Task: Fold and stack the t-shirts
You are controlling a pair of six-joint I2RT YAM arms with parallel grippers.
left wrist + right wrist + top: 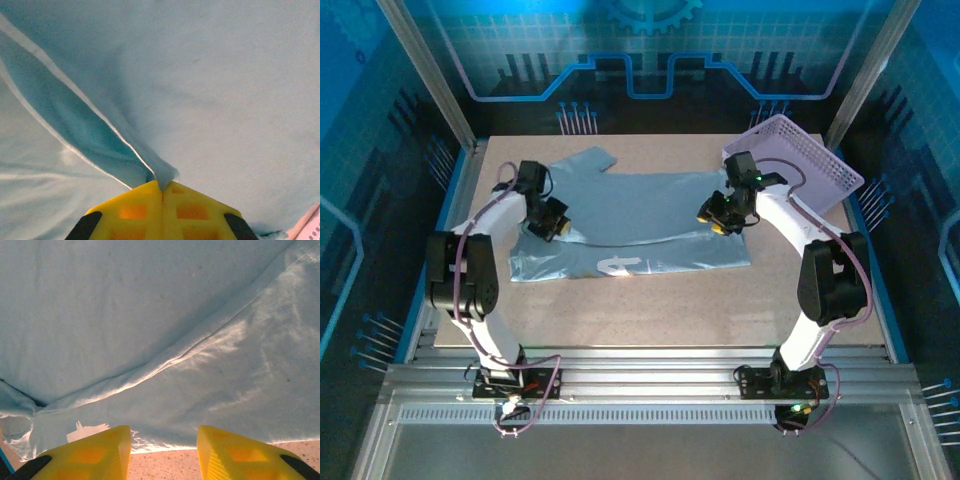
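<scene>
The table carries the pale grey-blue t-shirt, spread out. A lavender basket sits just beyond the t-shirt's far right corner. The left gripper pinches a fold at the t-shirt's left side. The right gripper gapes over its right edge.
</scene>
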